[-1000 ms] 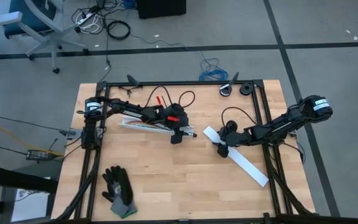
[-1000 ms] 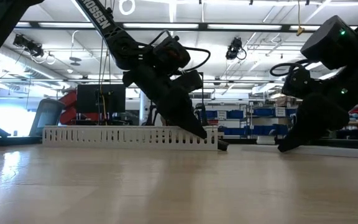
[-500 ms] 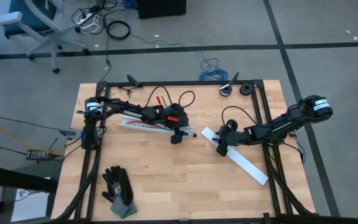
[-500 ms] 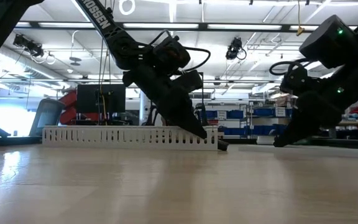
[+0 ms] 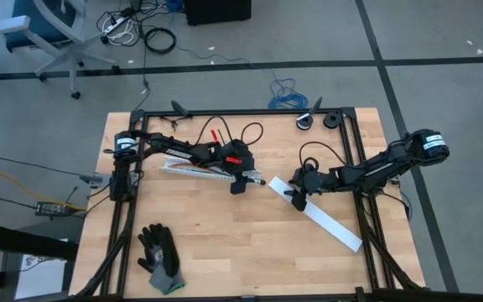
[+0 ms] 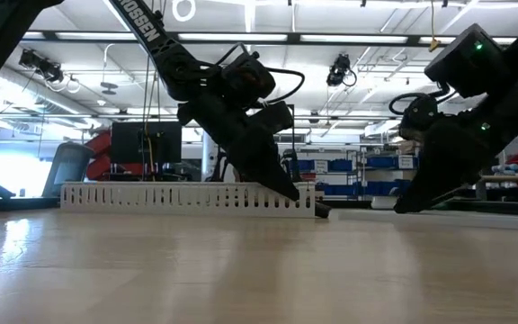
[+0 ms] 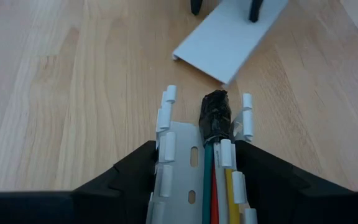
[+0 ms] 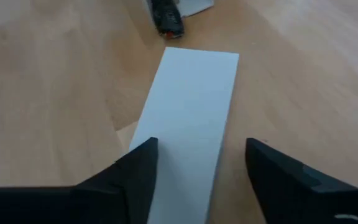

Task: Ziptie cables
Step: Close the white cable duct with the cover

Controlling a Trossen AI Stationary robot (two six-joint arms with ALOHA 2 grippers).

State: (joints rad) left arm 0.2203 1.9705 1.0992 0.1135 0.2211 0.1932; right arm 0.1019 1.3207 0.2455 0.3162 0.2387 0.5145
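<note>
Coloured cables (image 7: pixel 215 180) lengthwise in slotted strip (image 7: pixel 178 155)

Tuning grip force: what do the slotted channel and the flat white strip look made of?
Slotted channel: likely white moulded plastic, matte, thin comb-like tabs along both walls. Flat white strip: probably rigid plastic too, smooth, faint sheen, crisp straight edges, one folded lip.

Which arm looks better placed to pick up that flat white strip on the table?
Right. The right gripper hangs open over one end of the flat white strip, one finger above it, the other off beside its edge. The left gripper is occupied, closed on the slotted strip holding the cables.
</note>
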